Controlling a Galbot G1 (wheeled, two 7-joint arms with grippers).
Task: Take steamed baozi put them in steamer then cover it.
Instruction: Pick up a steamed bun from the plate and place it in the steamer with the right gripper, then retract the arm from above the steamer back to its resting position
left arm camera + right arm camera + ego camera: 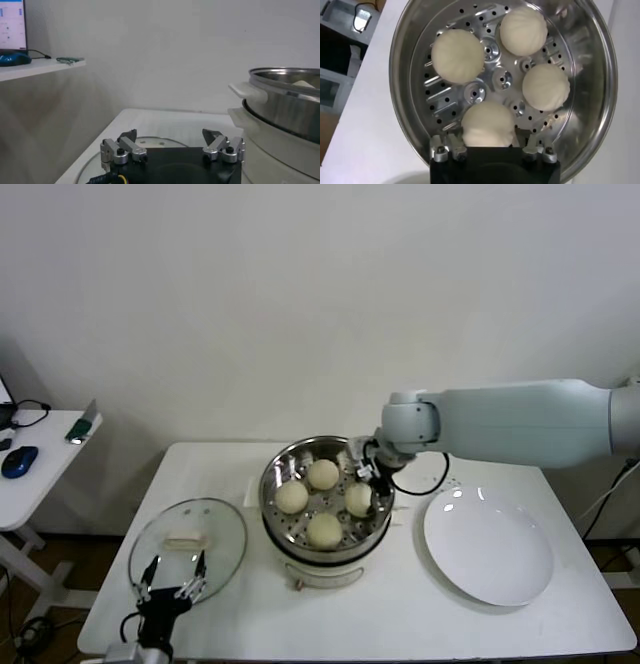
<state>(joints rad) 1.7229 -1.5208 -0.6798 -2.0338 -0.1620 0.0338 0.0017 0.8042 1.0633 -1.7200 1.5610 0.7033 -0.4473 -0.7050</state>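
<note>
On the white table (230, 614), the steamer (277, 519) stands near the middle: a shiny steel basket with a perforated floor, seated on a white cooker base with side handles. All four steamed baozi (323, 474) lie inside it, smooth cream-white rounds set in a diamond, each apart from its neighbours.

From the head view the right gripper (372, 479) is seen reaching into the basket from the robot's right, at the bun nearest that side, but its fingers are hard to make out there. The right wrist view fills that gap: it looks straight down into the basket, and the right gripper's fingers stand on either side of the closest bun (487, 125), parted about as wide as the bun; whether they press it or have let it go I cannot tell. This view also shows the faint pleats on the buns' tops and the raised studs on the basket floor.

Only the head view shows the cover (188, 546) whole: a round glass lid with a metal rim, lying flat on the table to the robot's left of the steamer, just beside it. Its white rectangular handle runs with its long axis roughly across the table, left to right. A flat white plate (488, 552) lies on the robot's right of the steamer.

The left gripper (172, 584) hovers at the near edge of the cover, wide open and holding nothing. The left wrist view adds the steamer's side profile and a side table with a blue mouse (14, 58).
</note>
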